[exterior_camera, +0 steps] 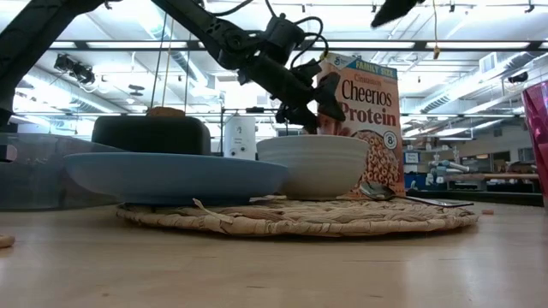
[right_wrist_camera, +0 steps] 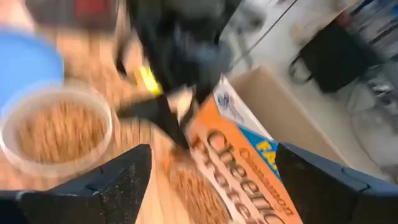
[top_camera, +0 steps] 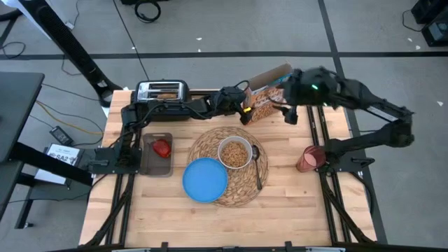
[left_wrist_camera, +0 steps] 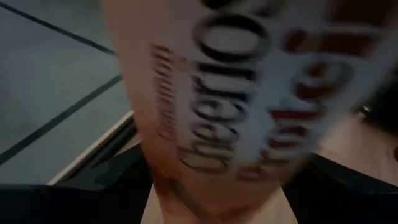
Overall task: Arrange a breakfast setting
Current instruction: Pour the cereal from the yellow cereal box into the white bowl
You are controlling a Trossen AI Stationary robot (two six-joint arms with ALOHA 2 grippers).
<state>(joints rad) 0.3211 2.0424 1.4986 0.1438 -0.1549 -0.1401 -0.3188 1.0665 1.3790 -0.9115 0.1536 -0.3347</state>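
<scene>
An orange Cheerios cereal box (top_camera: 264,101) stands about upright at the table's far side, behind the white bowl (top_camera: 234,152) of cereal. The bowl, a blue plate (top_camera: 205,180) and a dark spoon (top_camera: 257,166) lie on the round straw placemat (top_camera: 210,143). My left gripper (top_camera: 245,110) is shut on the box. My right gripper (top_camera: 290,115) hovers open and empty just right of the box. The red cup (top_camera: 308,159) stands at the right. The red apple (top_camera: 162,148) lies in a grey tray. The toast (top_camera: 166,89) sits in the toaster. My left gripper holds the cereal box by its left edge (exterior_camera: 324,103), about halfway up, pinched between its two fingers (exterior_camera: 301,109). The fingers come from the table's left, slanting down. The box (left_wrist_camera: 249,93) stays about upright; the bowl and mat hide its bottom.
The black toaster (top_camera: 162,91) stands at the far left. The grey tray (top_camera: 150,164) lies left of the placemat. Bare wood shows along the near edge and between the placemat and the cup.
</scene>
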